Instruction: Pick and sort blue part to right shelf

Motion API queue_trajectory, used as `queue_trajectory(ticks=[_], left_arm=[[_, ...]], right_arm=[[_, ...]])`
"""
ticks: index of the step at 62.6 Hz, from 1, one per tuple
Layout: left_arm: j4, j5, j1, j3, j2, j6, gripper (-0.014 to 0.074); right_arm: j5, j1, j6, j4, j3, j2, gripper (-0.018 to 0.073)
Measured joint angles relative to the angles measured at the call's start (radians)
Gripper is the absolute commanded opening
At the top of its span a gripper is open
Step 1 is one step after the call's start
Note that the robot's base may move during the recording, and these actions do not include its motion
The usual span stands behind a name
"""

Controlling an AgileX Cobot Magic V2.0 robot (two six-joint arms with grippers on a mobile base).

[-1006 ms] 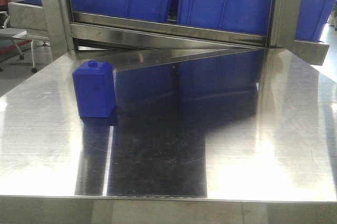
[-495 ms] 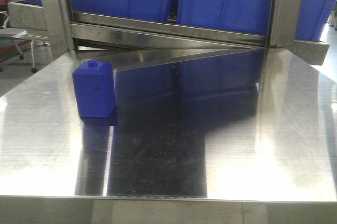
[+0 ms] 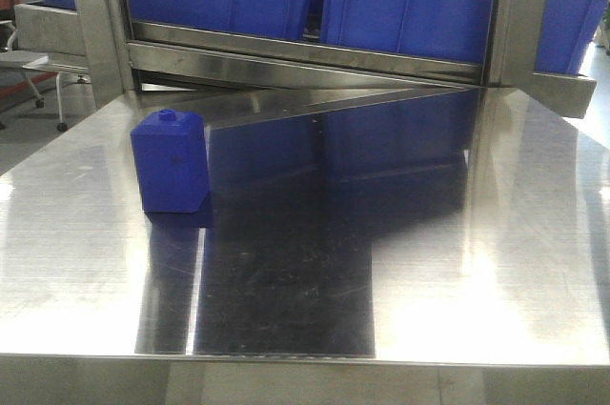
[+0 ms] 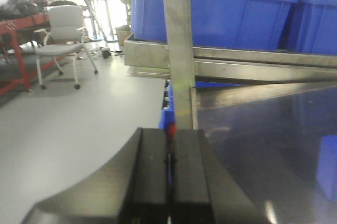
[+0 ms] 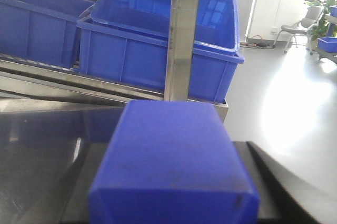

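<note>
On the left side of the worktop [image 3: 429, 262], the blue part [image 3: 172, 162] stands upright with neither arm near it, well apart from the blue bins [image 3: 410, 5] on the shelf behind, so the sort looks still to do. The left fingers [image 4: 150, 171] are pressed together on nothing. Another blue block [image 5: 171, 166] fills the right wrist view, held between the right fingers.
</note>
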Motion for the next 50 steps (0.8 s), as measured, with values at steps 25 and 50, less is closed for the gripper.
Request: queue_trajectory(ticks=[25,50], left_arm=[[0.079,-0.032,-0.103,-0.139,0.296,-0.020,0.0175],[0.080,-0.009,-0.427,-0.379,0.771,-0.150,0.0683]], right_arm=[[0.000,0.000,0.000,0.000,0.000,0.000,0.0428],[0.001,0.000,0.000,-0.002,0.000,0.000,0.0428]])
